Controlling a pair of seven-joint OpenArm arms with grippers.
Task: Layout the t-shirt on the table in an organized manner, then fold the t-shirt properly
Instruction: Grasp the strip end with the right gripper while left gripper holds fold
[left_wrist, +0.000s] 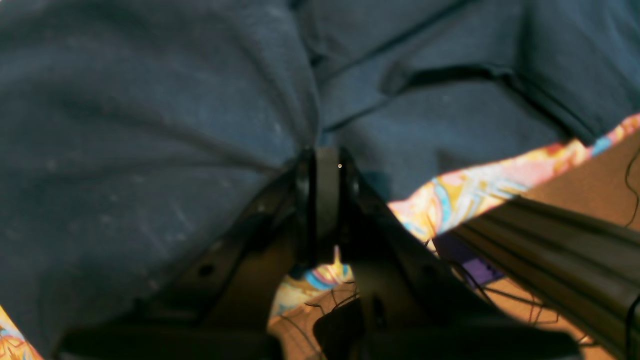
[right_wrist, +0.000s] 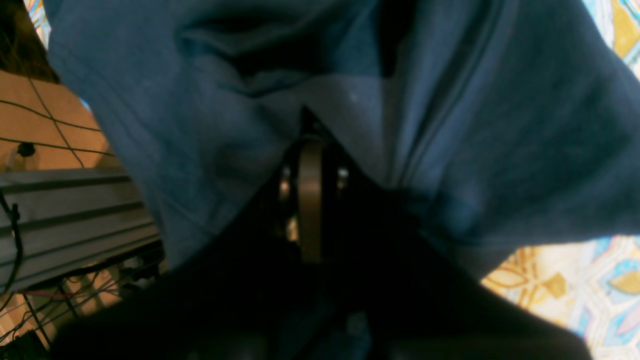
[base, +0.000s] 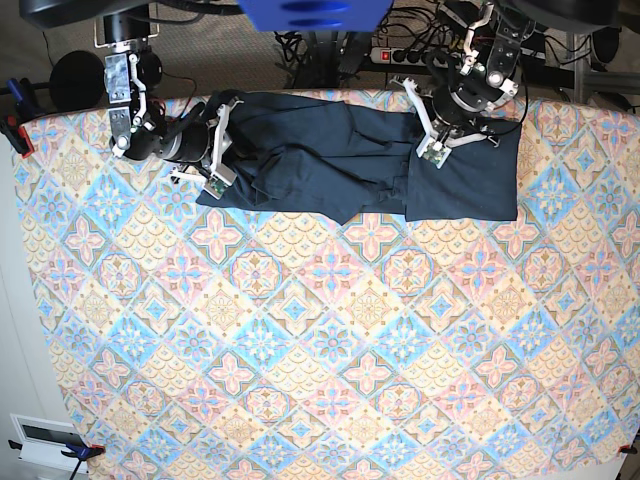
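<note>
Left gripper (base: 432, 150) and right gripper (base: 213, 160), top of frame, each clench t-shirt (base: 330, 160) fabric (opposite ends), presumably for spreading it across table (base: 320, 350).

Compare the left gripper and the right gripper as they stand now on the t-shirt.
The left gripper sits at the base view's right, where the t-shirt lies flat and smooth; the right gripper sits at that view's left end, where the cloth is bunched and creased. The left arm reaches in steeply from the table's far edge, the right more sideways. Both are shut on fabric.
</note>
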